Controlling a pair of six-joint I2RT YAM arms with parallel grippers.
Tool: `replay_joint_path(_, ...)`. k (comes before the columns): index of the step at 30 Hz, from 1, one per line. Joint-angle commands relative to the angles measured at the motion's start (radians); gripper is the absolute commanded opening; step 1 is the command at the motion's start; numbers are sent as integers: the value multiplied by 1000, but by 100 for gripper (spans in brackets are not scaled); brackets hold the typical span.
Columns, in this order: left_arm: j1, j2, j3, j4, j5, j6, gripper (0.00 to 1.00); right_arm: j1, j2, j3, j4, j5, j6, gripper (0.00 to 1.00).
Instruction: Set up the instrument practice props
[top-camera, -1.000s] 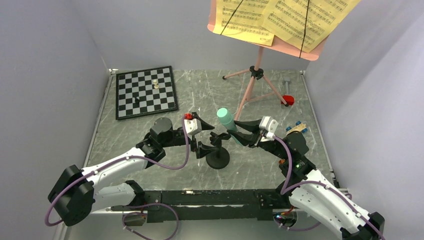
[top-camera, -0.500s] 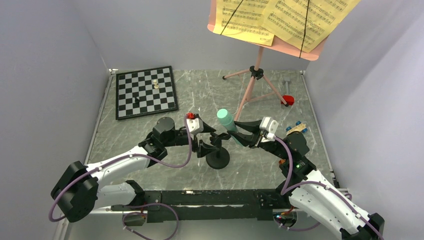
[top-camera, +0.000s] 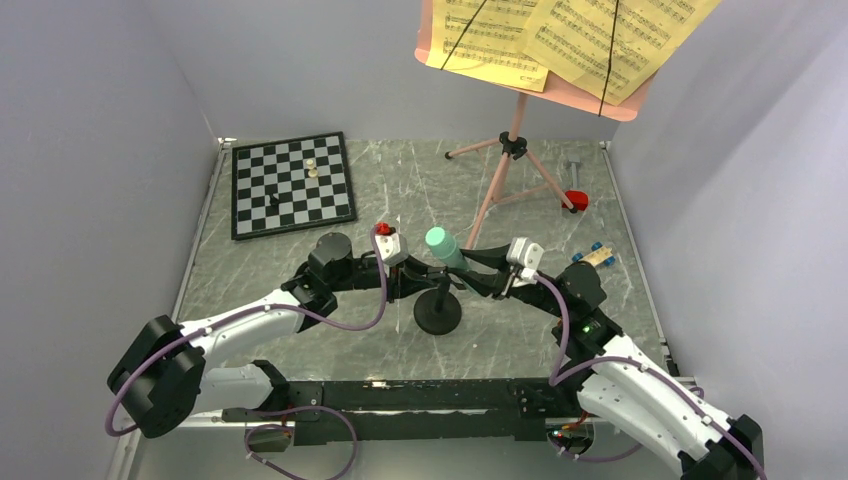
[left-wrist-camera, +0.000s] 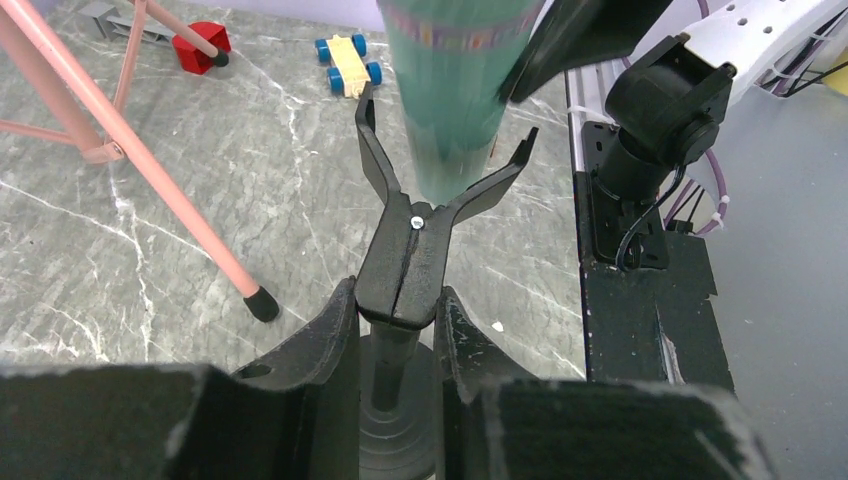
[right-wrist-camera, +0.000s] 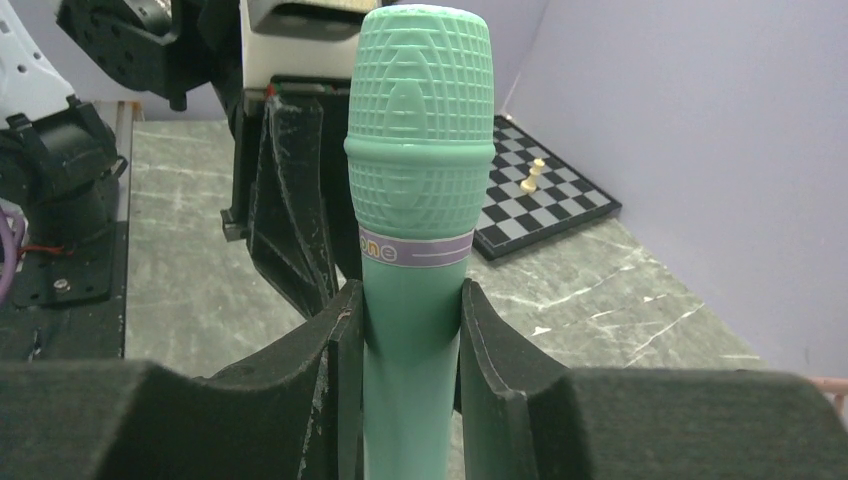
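The small black round-base stand (top-camera: 437, 315) sits mid-table, and my left gripper (top-camera: 418, 282) is shut on its neck just under the forked clip (left-wrist-camera: 415, 250); the left wrist view has a finger pressed on each side, with the left gripper (left-wrist-camera: 398, 330) over the base. My right gripper (top-camera: 470, 272) is shut on the mint-green microphone (top-camera: 440, 245), head tilted up and left. In the right wrist view the microphone (right-wrist-camera: 418, 150) rises from between the fingers of the right gripper (right-wrist-camera: 410, 330). Its lower end (left-wrist-camera: 455, 90) lies between the clip's prongs. The pink music stand (top-camera: 512, 140) carries yellow sheet music (top-camera: 560, 35) at the back.
A chessboard (top-camera: 292, 183) with a few pieces lies at the back left. One pink tripod leg (left-wrist-camera: 150, 160) comes down close behind the black stand. A red block (top-camera: 576, 198) and a small blue-wheeled toy (top-camera: 594, 255) lie to the right. Grey walls close in three sides.
My left gripper closed on the black stand's neck. My right gripper lowered the microphone slightly over the stand's clip.
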Motion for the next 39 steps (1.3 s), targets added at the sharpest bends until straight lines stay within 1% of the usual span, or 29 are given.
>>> replay_joint_path(1,-2,13,26,26,43,-10,0,-5,24,-20,121,-48,-20,0)
replay_joint_path(7,-2,11,24,25,38,-12,0,-6,54,-73,237,-65,34,0)
replay_joint_path(9,0,6,23,22,31,-12,9,-6,51,-74,236,-69,41,0)
replay_joint_path(10,-1,4,23,18,26,-14,18,-6,46,-72,232,-68,43,0)
replay_joint_path(11,0,4,23,16,20,-16,32,-6,41,-71,231,-60,50,0)
replay_joint_path(12,0,4,24,16,17,-16,43,-6,33,-69,228,-51,55,0)
replay_joint_path(13,0,5,25,14,16,-17,50,-6,25,-64,221,-39,59,15)
replay_joint_path(14,0,5,27,11,16,-17,56,-7,21,-58,214,-34,66,25)
replay_joint_path(15,-1,7,31,9,17,-17,60,-6,14,-50,203,-36,66,31)
replay_joint_path(17,0,10,37,0,20,-15,65,-6,10,-21,161,-47,74,41)
replay_joint_path(18,0,10,39,-4,20,-15,68,-6,12,0,143,-55,77,43)
replay_joint_path(22,0,10,47,-16,23,-12,71,-6,26,45,88,-80,79,50)
replay_joint_path(24,0,10,53,-26,22,-11,79,-6,22,57,75,-79,80,57)
replay_joint_path(25,0,7,53,-29,22,-10,86,-6,18,61,67,-73,78,59)
replay_joint_path(26,-1,5,55,-34,21,-9,96,-5,11,65,53,-68,73,62)
replay_joint_path(27,-1,2,57,-40,19,-8,99,-6,4,68,39,-54,68,64)
replay_joint_path(31,0,-27,68,-89,11,5,99,-6,-55,68,-32,-13,48,69)
replay_joint_path(34,0,-65,77,-132,32,14,99,-6,-113,61,-73,-1,50,71)
replay_joint_path(37,-1,-119,108,-234,82,35,99,-6,-192,45,-99,27,51,74)
replay_joint_path(39,-1,-164,125,-320,35,36,99,-6,-249,26,-103,93,59,74)
